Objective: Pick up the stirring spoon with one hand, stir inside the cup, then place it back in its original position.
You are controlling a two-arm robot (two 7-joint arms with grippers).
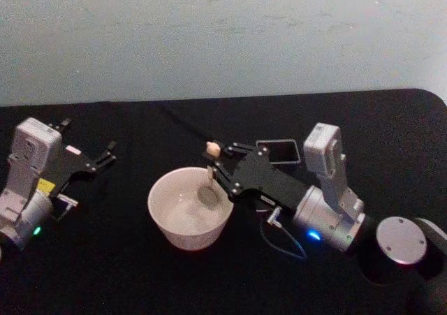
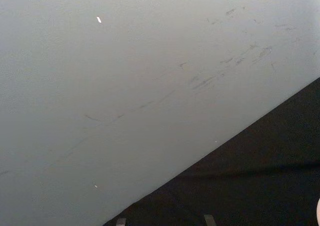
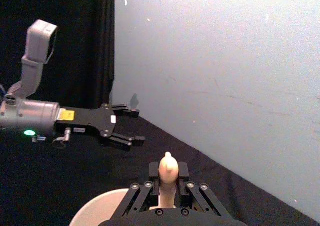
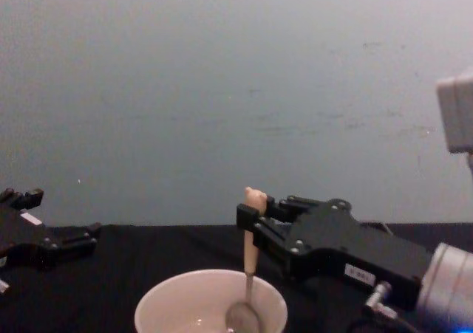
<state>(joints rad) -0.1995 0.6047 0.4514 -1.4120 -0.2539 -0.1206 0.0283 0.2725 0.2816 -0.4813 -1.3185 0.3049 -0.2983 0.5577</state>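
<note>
Right gripper [image 1: 215, 163] fingers clamped on stirring spoon [image 4: 250, 259] in cup [image 1: 183, 237], left gripper [image 3: 135, 126] fingers apart, labels [image 4: 357, 275] unreadable

L gripper [image 1: 87, 139] + R gripper [image 1: 214, 164] = 2; 1 stirring spoon [image 1: 209, 175], 1 cup [image 1: 183, 229], 1 sq. holder [image 1: 286, 161]

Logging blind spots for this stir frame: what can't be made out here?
1. Cup base: chest view, cut off by the bottom edge.
2. Whether the stirring spoon bowl touches the cup floor: head view, too small and blurred.
3. Stirring spoon below its bear head: right wrist view, hidden by the right gripper shut on it.
4. Holder interior: head view, too dark to see into.
</note>
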